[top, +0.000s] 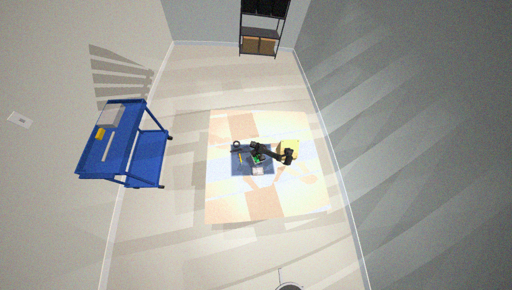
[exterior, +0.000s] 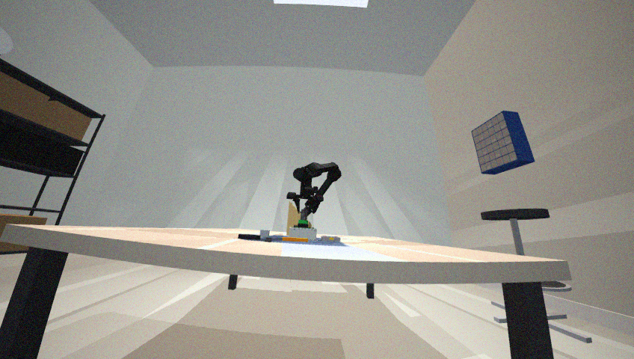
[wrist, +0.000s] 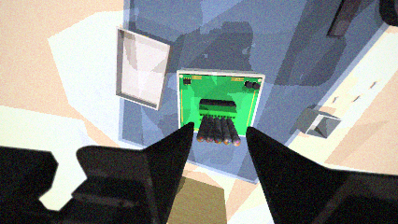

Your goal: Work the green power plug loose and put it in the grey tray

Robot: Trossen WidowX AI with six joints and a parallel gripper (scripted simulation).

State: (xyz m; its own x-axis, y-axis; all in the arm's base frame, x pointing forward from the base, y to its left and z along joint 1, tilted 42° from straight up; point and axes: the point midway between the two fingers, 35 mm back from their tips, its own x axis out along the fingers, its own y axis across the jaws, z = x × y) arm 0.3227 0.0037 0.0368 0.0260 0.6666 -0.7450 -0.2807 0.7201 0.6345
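1. The hand (top: pixel 259 156) (exterior: pixel 303 214) (wrist: pixel 220 128) is spread, with one finger on each side of the black wires (wrist: pixel 219 130). It pinches nothing.
2. The green plug (exterior: pixel 303 222) (wrist: pixel 218 110) is in its socket on the green board (top: pixel 255 159) (wrist: pixel 189 98), not in the tray. Its wires point to six o'clock in the wrist view.
3. From above, the grey tray (top: pixel 257 171) (wrist: pixel 142 70) is near the board, at six o'clock. Nothing shows inside it.
4. The yellow pen (top: pixel 240 158) is at nine o'clock from the board, lying on the blue mat (top: pixel 235 168) (wrist: pixel 210 42).
5. A black ring (top: pixel 233 142) is at ten o'clock, past the pen.
6. The mat lies on the table (top: pixel 229 205) (exterior: pixel 311 270) (wrist: pixel 28 70).
7. Well apart from the table, a blue cart (top: pixel 125 143) stands at nine o'clock.
8. Far off at twelve o'clock is a dark shelf (top: pixel 240 43) with brown boxes (top: pixel 250 45) low down.
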